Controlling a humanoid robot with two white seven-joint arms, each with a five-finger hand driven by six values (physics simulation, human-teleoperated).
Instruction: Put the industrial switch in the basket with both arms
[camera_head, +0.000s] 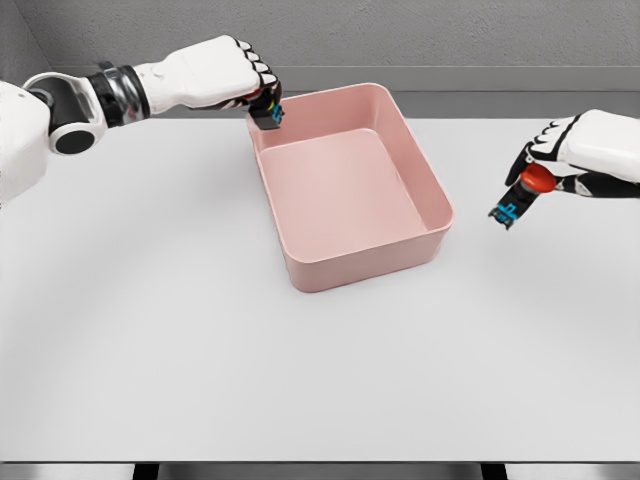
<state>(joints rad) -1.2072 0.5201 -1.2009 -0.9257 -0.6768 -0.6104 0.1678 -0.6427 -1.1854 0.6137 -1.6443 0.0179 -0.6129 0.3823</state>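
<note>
A pink rectangular basket stands on the white table, a little behind its middle. My left hand hovers over the basket's back left corner, fingers curled around a small black industrial switch with blue and yellow marks that pokes out below the fist. To the right of the basket, my right hand is lifted off the table and grips a second switch with a red button and a black-and-blue body, tilted down to the left. The inside of the basket holds nothing.
The white table spreads wide in front of and beside the basket. Its front edge runs along the bottom of the view. A grey wall stands behind the table's far edge.
</note>
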